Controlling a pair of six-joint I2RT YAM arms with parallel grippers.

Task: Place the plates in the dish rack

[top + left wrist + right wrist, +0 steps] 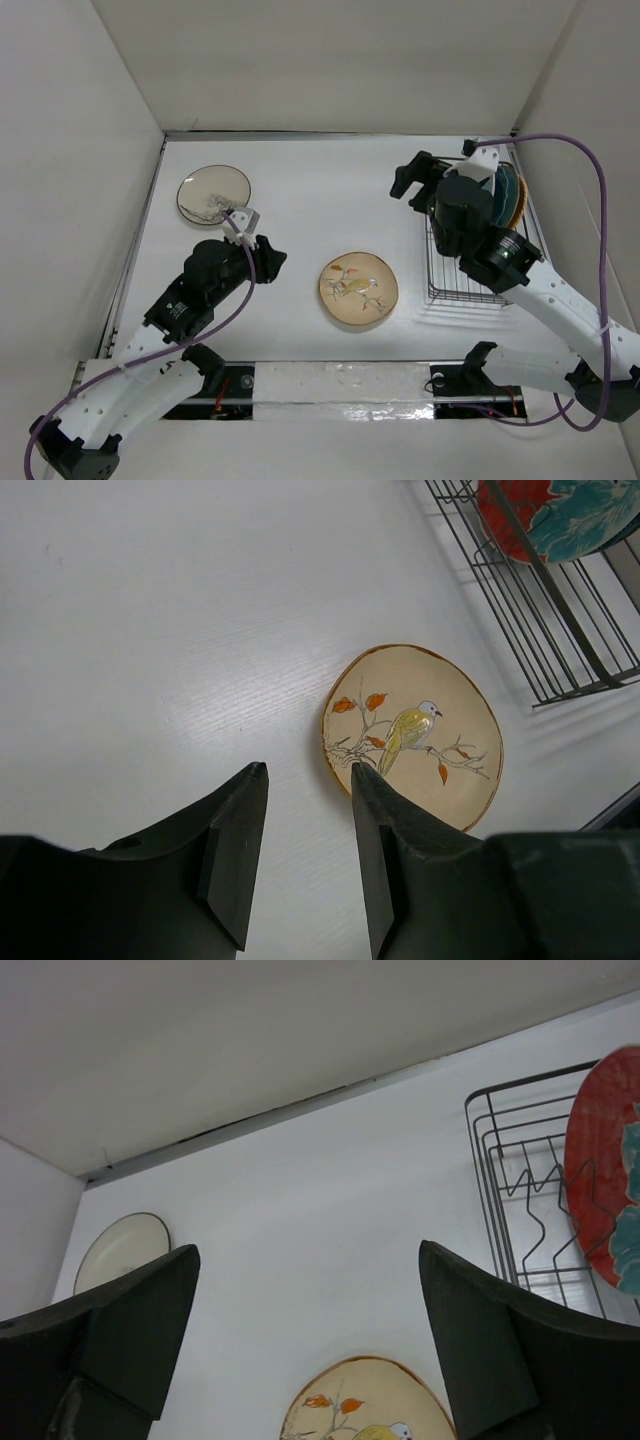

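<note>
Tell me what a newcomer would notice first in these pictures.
The tan plate painted with a bird on a branch lies flat in the middle of the white table. At the right, the black wire dish rack holds a red plate and a teal plate on edge at its far end. A dark-rimmed cream plate lies alone at the far left.

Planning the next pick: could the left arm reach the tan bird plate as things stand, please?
Probably yes: the left gripper, jaws open, hovers near the tan plate with nothing between.
</note>
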